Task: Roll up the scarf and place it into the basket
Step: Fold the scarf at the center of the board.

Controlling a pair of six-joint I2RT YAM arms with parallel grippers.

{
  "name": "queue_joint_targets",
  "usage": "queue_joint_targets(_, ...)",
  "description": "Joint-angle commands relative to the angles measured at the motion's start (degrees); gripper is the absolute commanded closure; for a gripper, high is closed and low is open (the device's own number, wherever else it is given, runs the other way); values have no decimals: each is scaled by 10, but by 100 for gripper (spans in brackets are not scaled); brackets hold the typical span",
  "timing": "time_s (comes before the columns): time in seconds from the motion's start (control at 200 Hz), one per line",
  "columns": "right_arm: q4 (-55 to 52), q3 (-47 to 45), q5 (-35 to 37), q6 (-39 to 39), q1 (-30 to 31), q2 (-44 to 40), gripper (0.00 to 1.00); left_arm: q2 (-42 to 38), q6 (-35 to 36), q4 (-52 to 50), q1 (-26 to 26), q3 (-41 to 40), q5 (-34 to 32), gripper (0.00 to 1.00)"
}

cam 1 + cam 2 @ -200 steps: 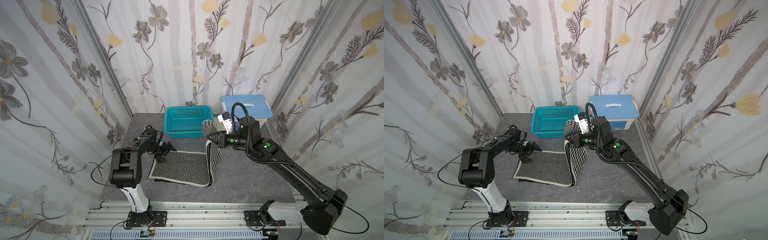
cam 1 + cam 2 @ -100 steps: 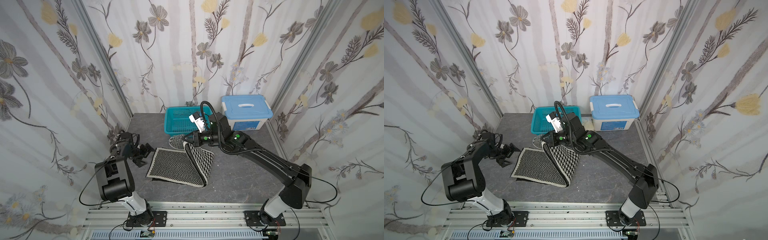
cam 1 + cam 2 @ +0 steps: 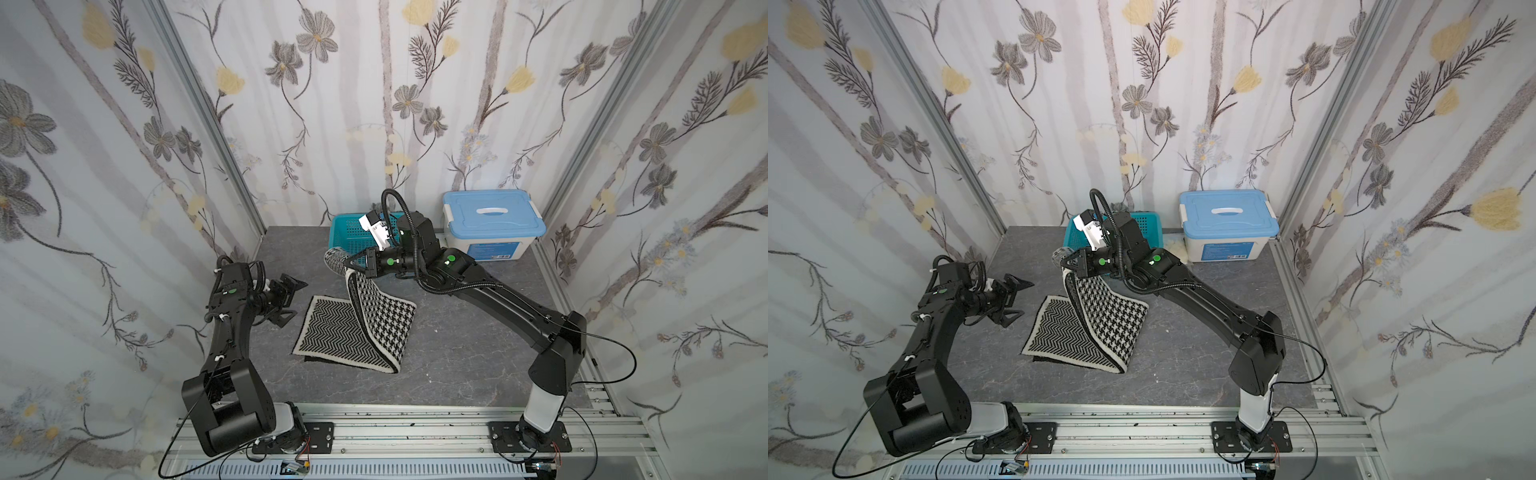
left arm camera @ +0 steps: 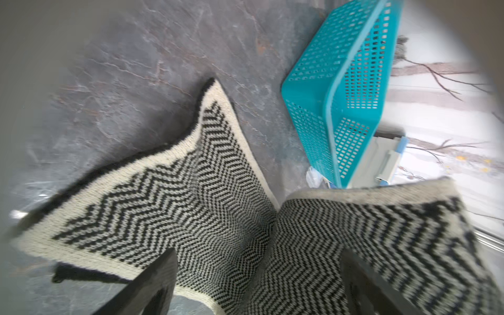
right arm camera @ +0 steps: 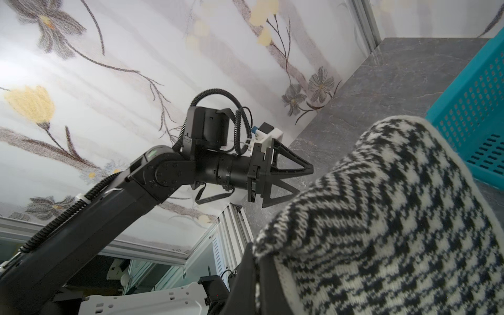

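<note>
The scarf [image 3: 332,332] lies folded on the grey table in both top views, zigzag side up at the left, houndstooth [image 3: 1117,316] on the flap rising to the right. My right gripper [image 3: 353,262] is shut on the scarf's lifted, curled end [image 5: 395,218] just in front of the teal basket [image 3: 351,235]. My left gripper [image 3: 297,301] hangs open and empty left of the scarf, apart from it. The left wrist view looks over the zigzag cloth [image 4: 191,204] towards the basket [image 4: 341,90].
A white box with a light blue lid [image 3: 492,224] stands right of the basket at the back. A small pale yellow cloth lump [image 3: 1175,247] lies between them. Flowered walls close in three sides, and a metal rail [image 3: 415,432] runs along the front.
My right gripper has carried the scarf's end leftwards over the folded part, towards the basket's front. My left gripper has drawn back to the left, away from the scarf, still open.
</note>
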Motion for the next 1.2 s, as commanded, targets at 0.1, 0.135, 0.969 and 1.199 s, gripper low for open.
queue_joint_targets(0.1,-12,-57,-10,-28,26,-12,100,0,-15,7,-14,50,39,7)
queue_joint_targets(0.135,-11,-65,-9,-28,28,-14,100,3,-10,3,-25,58,40,7)
queue_joint_targets(0.969,30,-129,-34,-87,22,-28,100,-19,-53,-200,-184,144,-82,1)
queue_joint_targets(1.199,56,-163,-45,-86,24,-44,100,-11,-69,-181,-205,133,-81,1)
